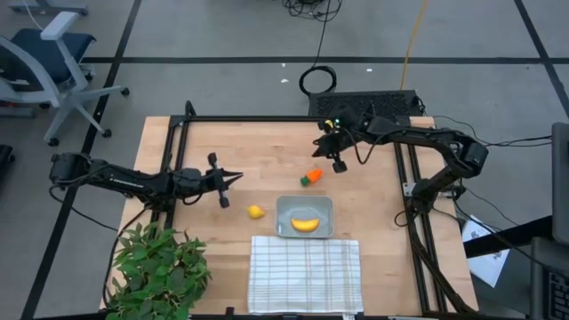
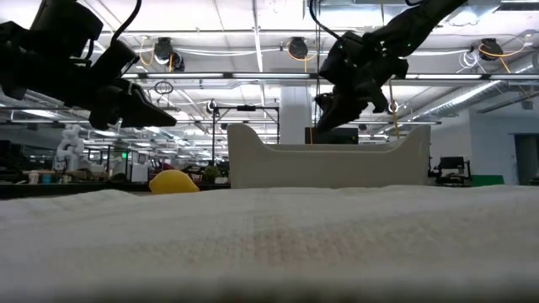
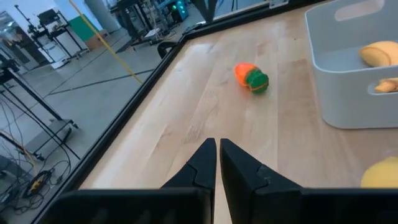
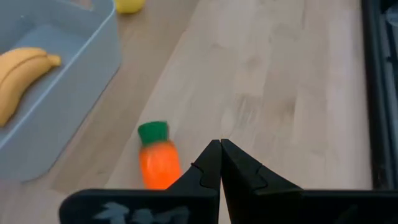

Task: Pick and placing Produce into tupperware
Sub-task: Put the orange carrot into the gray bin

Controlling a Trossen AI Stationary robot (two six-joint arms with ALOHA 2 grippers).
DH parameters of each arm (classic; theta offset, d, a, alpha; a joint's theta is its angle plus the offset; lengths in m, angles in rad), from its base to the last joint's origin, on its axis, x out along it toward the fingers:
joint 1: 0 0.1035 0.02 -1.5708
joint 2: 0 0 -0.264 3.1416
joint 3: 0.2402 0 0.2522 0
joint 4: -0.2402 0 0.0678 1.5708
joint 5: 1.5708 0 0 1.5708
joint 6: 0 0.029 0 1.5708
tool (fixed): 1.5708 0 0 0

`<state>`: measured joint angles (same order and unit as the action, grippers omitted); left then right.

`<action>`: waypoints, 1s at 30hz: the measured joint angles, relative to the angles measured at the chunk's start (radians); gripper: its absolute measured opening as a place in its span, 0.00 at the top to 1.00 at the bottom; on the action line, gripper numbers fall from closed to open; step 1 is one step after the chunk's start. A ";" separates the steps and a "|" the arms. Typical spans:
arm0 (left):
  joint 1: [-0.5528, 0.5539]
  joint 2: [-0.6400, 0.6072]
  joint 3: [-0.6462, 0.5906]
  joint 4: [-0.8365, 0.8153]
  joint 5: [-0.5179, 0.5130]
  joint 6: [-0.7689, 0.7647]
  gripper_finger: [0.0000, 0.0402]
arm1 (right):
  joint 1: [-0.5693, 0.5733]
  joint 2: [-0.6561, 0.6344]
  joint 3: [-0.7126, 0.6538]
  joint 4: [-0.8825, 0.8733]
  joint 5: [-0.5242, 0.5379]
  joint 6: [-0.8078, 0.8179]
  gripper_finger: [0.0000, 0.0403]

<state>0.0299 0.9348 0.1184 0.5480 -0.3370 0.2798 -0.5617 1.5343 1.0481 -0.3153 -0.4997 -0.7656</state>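
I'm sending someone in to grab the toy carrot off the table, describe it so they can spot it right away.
Start at the wooden table and find the shallow translucent grey plastic container holding a curved yellow toy banana. Just beyond that container's far edge, loose on the bare wood, lies the small orange toy carrot with a green top. It is the only orange piece; the other loose piece, a small round yellow toy fruit, sits beside the container.

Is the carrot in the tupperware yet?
No, the carrot lies on the table outside the tupperware, which holds only the banana.
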 joint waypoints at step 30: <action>0.036 0.000 0.000 -0.021 0.052 -0.013 0.94 | 0.073 0.104 -0.013 0.049 0.082 0.077 0.35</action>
<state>0.0658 0.9348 0.1184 0.5268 -0.2855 0.2665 -0.4889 1.6380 1.0355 -0.2663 -0.4181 -0.6887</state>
